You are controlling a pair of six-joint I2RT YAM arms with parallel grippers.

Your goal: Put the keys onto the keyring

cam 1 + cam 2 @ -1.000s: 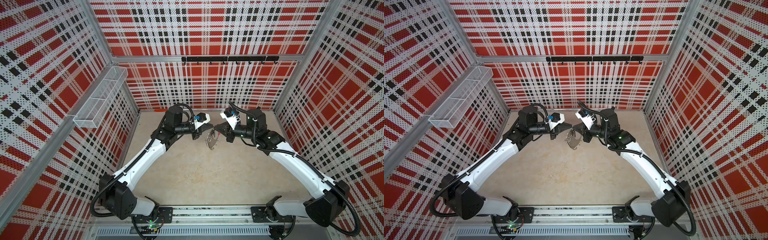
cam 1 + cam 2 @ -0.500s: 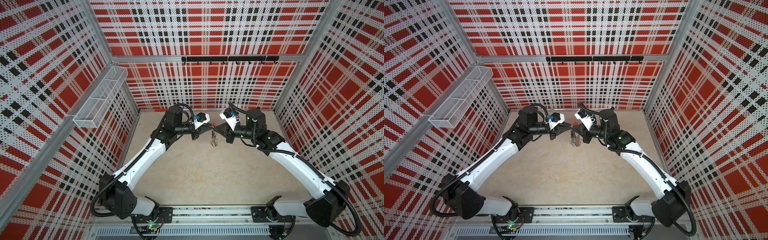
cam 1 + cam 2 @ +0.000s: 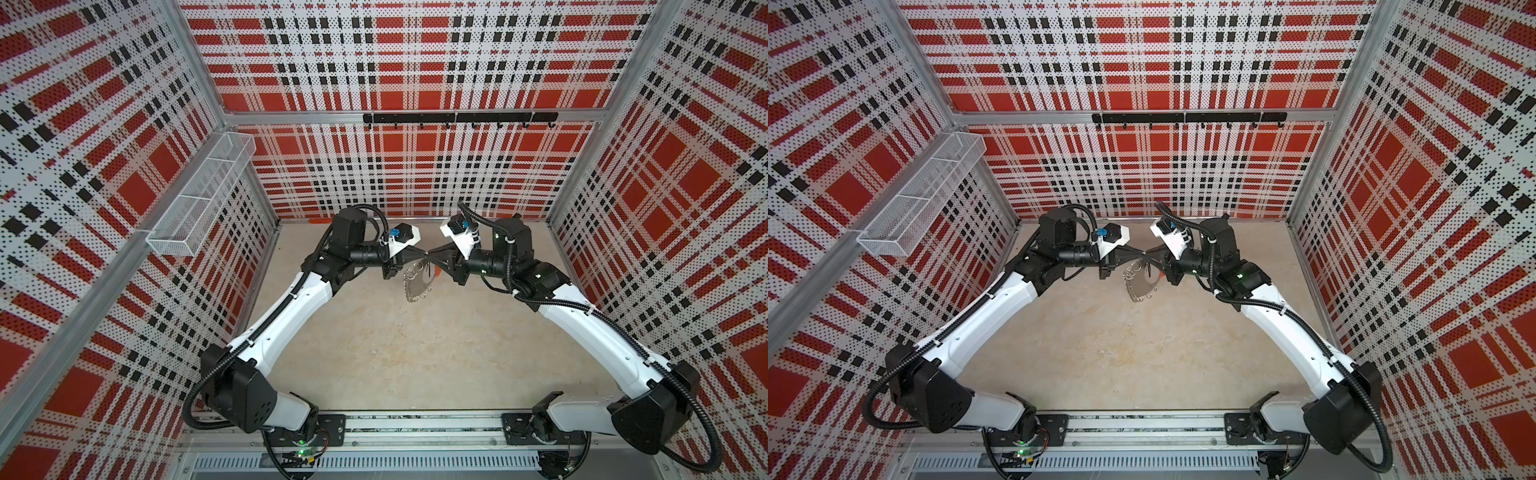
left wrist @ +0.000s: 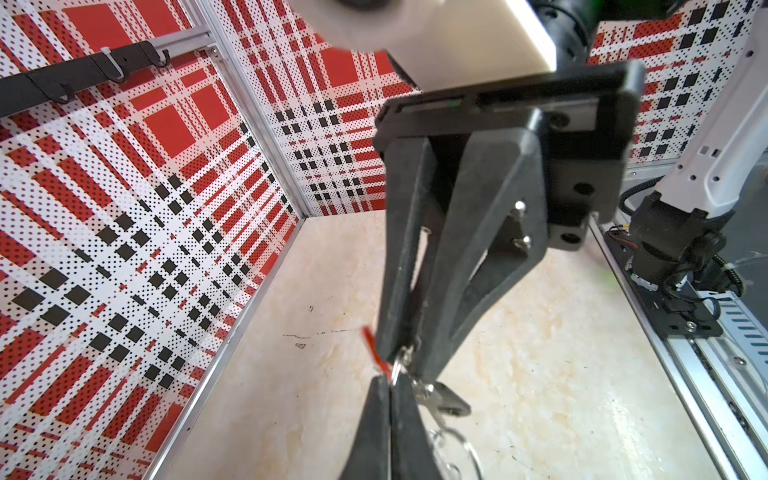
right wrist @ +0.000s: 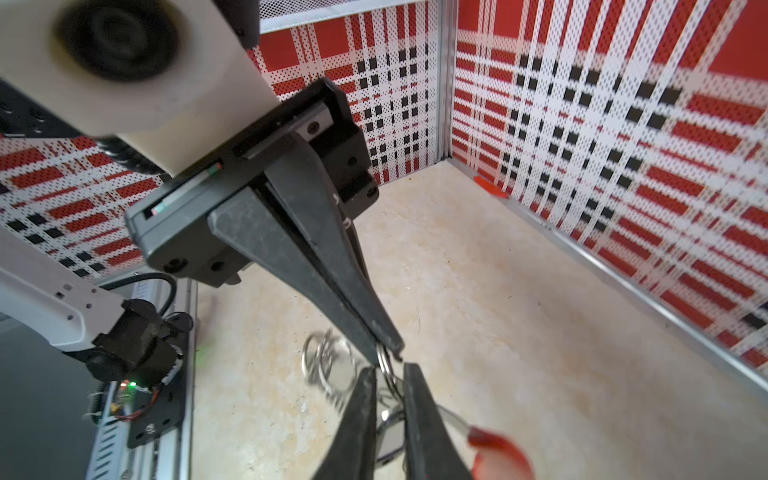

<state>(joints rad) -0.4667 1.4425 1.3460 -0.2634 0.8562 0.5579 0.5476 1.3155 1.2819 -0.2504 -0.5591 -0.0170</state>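
In both top views my two grippers meet tip to tip above the back of the floor. The keyring [image 3: 417, 283] [image 3: 1137, 286], a grey crescent with silver split rings and a red segment [image 5: 498, 457], hangs below them. My left gripper [image 4: 390, 380] [image 3: 422, 254] is shut, pinching a split ring [image 5: 384, 361] of the keyring at its tips. My right gripper [image 5: 388, 372] [image 3: 430, 253] stands open by a narrow gap, with that ring and wire passing between its fingers. The keys [image 4: 451, 401], a small silver key with a black tag, hang just beside the left fingertips.
A white wire basket [image 3: 199, 199] is mounted on the left wall. A black hook rail [image 3: 457, 118] runs along the back wall. The plaid walls close in three sides, and the arms' base rail [image 3: 415, 428] runs along the front. A small red scrap [image 5: 490, 187] lies by a wall.
The two grippers still meet at the tips. The keyring has turned from edge-on to flat-on. My right gripper's jaws have parted.
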